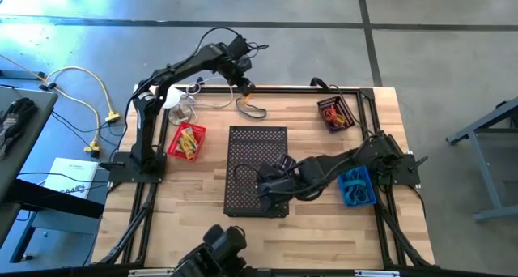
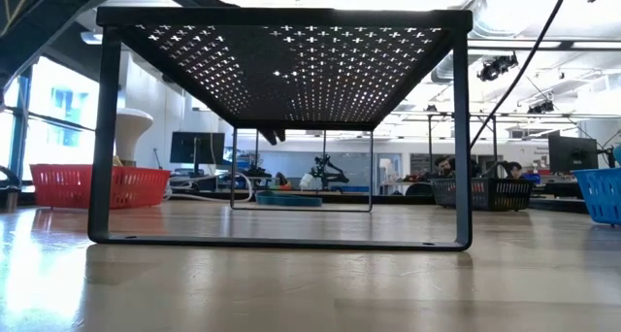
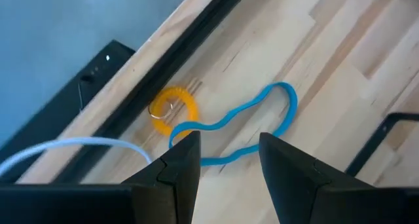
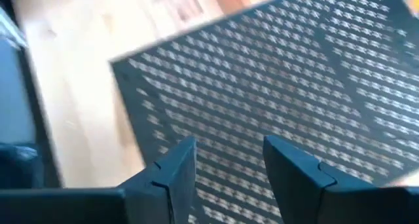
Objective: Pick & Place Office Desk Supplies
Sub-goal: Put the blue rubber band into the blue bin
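A large thin band [image 3: 243, 107] lies flat on the wooden table near its far edge, also seen in the high view as the band [image 1: 252, 109]. A small orange loop [image 3: 188, 101] lies beside it, next to the table's black frame rail. My left gripper [image 3: 229, 142] hangs open well above the band, pointing steeply down, with nothing between its fingers; the high view shows the left gripper [image 1: 245, 89] at the far edge. My right gripper [image 4: 229, 149] stands open over the near part of the black perforated stand [image 1: 255, 147], and its fingers hold nothing.
A red basket [image 1: 186, 141] with supplies sits left of the stand. A dark basket [image 1: 336, 112] is at the far right and a blue basket [image 1: 356, 186] at the right. A white disc with cords [image 1: 174, 99] lies at the far left corner.
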Robot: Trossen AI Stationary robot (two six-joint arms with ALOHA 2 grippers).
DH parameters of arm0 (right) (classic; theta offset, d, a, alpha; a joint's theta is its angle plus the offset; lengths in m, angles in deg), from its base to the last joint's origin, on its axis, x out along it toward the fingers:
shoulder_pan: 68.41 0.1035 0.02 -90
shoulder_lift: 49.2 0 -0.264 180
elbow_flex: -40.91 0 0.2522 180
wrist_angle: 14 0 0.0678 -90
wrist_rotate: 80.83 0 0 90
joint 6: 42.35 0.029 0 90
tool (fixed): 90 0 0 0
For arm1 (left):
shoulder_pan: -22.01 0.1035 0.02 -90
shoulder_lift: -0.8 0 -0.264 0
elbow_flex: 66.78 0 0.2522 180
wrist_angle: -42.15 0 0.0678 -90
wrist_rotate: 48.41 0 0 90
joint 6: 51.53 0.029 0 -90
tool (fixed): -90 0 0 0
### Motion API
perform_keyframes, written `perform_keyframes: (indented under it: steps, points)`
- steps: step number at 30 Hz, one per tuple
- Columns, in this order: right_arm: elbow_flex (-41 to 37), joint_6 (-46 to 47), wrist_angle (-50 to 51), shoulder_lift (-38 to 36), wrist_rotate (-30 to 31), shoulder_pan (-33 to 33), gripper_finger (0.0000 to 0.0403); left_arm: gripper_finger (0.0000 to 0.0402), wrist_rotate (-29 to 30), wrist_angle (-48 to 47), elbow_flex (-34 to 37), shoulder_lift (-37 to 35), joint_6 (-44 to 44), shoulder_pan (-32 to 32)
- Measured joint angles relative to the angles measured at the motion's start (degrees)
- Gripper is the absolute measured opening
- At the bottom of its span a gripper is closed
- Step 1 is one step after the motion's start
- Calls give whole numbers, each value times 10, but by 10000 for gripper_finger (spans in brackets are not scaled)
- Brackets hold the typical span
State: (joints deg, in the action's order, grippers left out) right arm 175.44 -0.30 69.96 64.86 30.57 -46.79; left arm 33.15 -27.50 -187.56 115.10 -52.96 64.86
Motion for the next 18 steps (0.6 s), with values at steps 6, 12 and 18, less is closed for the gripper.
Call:
perform_keyframes:
  steps: [6,12,18]
  points:
    - [0,6,-68,0,-28,-2,166,150,10,-20,0,1,-44,-4]
    - [0,37,-106,4,-36,-8,166,150,31,-37,11,1,-22,-13]
    - [0,49,-136,4,-34,-6,166,150,31,-3,33,1,15,-31]
